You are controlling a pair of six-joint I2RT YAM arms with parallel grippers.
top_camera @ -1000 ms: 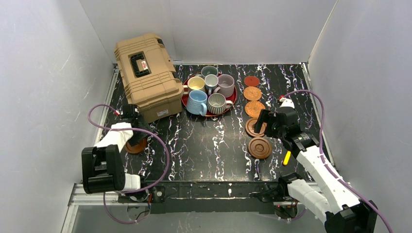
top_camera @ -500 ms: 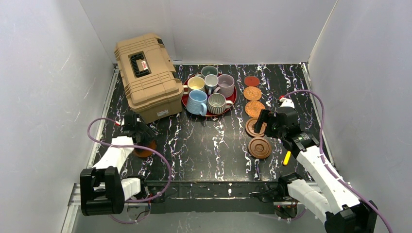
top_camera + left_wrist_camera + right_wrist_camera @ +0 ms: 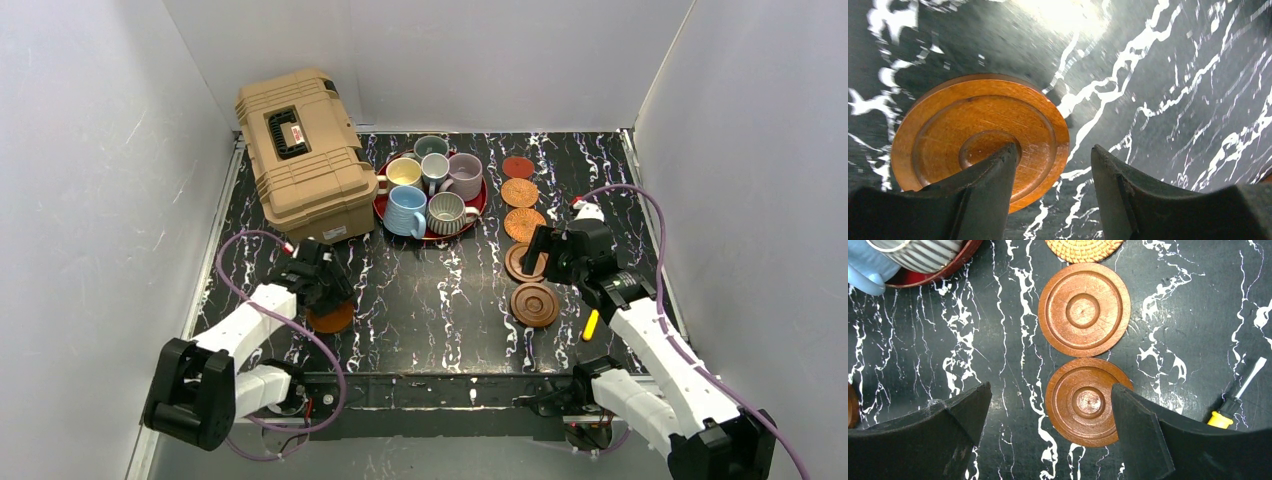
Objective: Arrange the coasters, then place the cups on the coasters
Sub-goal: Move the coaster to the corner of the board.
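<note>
Between pale walls (image 3: 90,150), black marbled table (image 3: 430,300)

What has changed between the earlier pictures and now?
The left claw swung from the left side toward the middle, and the brown wooden coaster under it travelled with it. Whether it is gripped or only pushed, I cannot tell. The right claw, the five coasters in a line and the cups on the red tray stayed as they were.
</note>
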